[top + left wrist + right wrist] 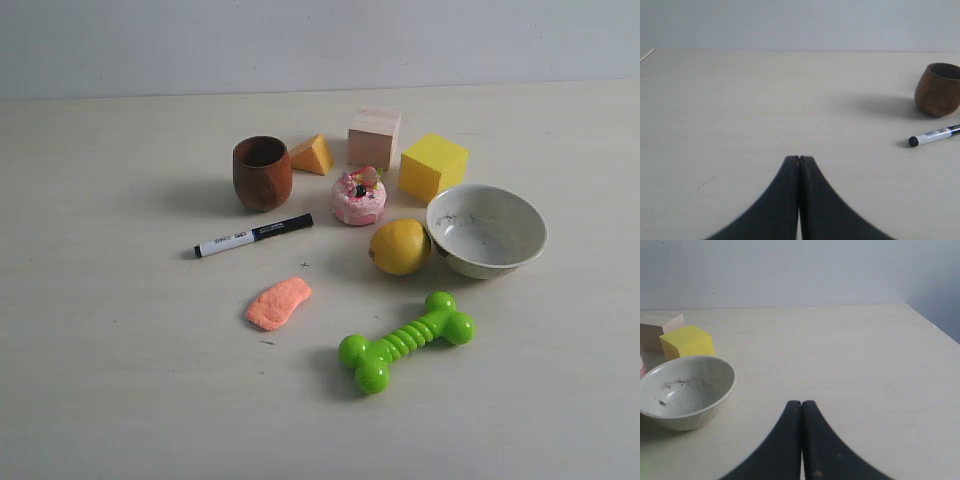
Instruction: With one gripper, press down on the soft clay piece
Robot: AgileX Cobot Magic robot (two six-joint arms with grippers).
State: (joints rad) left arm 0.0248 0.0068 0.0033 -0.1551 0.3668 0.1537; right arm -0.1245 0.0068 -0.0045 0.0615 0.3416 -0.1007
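Note:
The soft clay piece (278, 303), a flat salmon-orange blob, lies on the table in the exterior view, below the marker pen (253, 235). Neither arm shows in that view. In the left wrist view my left gripper (799, 159) is shut with nothing in it, over bare table, with the pen (934, 135) and wooden cup (938, 89) off to one side. The right wrist view has my right gripper (801, 403) shut and empty, near the white bowl (686, 391). The clay is out of both wrist views.
Around the clay stand a brown wooden cup (262, 172), orange wedge (313, 154), pale wood cube (374, 137), yellow cube (433, 166), pink toy cake (359, 195), lemon (399, 246), white bowl (486, 230) and green bone toy (405, 340).

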